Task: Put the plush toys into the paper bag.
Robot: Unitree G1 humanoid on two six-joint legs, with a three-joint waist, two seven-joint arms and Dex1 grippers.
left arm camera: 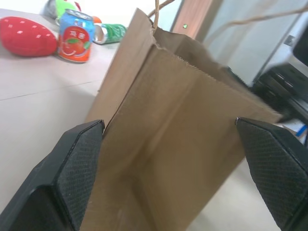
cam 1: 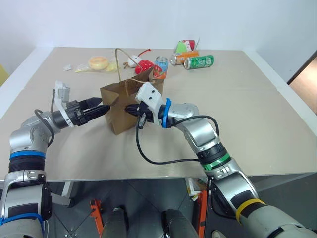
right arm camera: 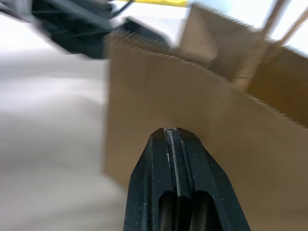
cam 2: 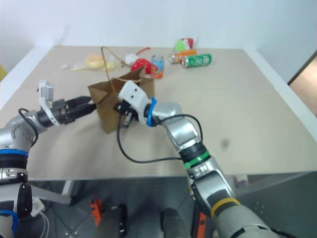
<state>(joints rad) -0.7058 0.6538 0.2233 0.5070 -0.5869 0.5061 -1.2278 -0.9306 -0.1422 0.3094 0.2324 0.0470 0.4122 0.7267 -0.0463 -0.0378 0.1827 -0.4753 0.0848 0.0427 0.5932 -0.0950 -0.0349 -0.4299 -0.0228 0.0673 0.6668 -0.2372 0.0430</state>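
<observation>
The brown paper bag (cam 1: 118, 120) stands upright on the table, mouth open, one cord handle (cam 1: 119, 59) rising above it. My left gripper (cam 1: 102, 107) is open at the bag's left side. In the left wrist view its fingers (left arm camera: 72, 163) stand wide apart, with the bag's narrow side panel (left arm camera: 183, 125) just past them. My right gripper (cam 1: 131, 110) is shut with nothing in it, and its tip (right arm camera: 175, 137) points at the bag's front wall (right arm camera: 202, 115) near the rim. The plush toys are in view.
At the table's far side lie a red strawberry plush (cam 1: 145, 66), a small white plush with a red cord (cam 1: 132, 61), a round yellow item (cam 1: 98, 62), an upright can (cam 1: 160, 67) and two cans on their sides (cam 1: 199, 61). Bare tabletop spreads to the right.
</observation>
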